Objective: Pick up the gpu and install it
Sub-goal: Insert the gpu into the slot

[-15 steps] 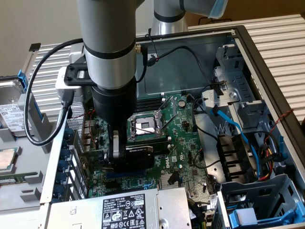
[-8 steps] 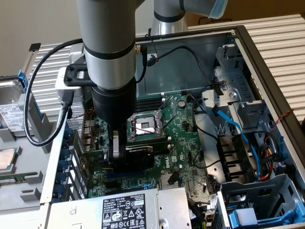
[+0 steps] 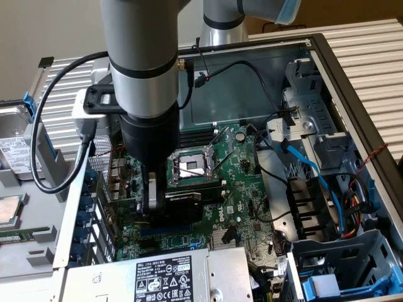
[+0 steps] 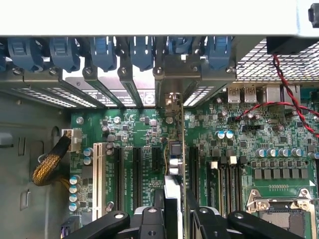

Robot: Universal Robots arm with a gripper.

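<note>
One gripper [image 4: 172,211] sits low inside the open PC case [image 3: 352,69], its two black fingers [image 4: 149,219] closed on the top edge of the gpu [image 4: 172,159]. Card stands upright on edge, seen edge-on in the wrist view, thin line running from between the fingers to the rear slot wall. It is over or in a slot of the motherboard [image 4: 239,149], among the black expansion slots [image 4: 135,169]; whether fully seated, cannot tell. Silver bracket end [image 4: 172,102] of the card meets the rear wall under the row of blue slot latches [image 4: 104,52].

In the exterior view the arm [image 3: 141,75] comes straight down over the board, gripper [image 3: 165,211] just beside the cpu socket [image 3: 192,165] and holding the gpu [image 3: 182,202], a dark slab with a small label, just above the blue slots. White slot [image 4: 96,179] and a braided yellow cable [image 4: 47,167] lie to one side of the card in the wrist view, red-black twisted wire [image 4: 294,102] on the other. Power supply [image 3: 164,280] with a label sits at the near edge, blue cable [image 3: 315,173] and drive cage [image 3: 340,264] to the exterior view's right. A hard drive [image 3: 14,148] rests outside the case at the exterior view's left.
</note>
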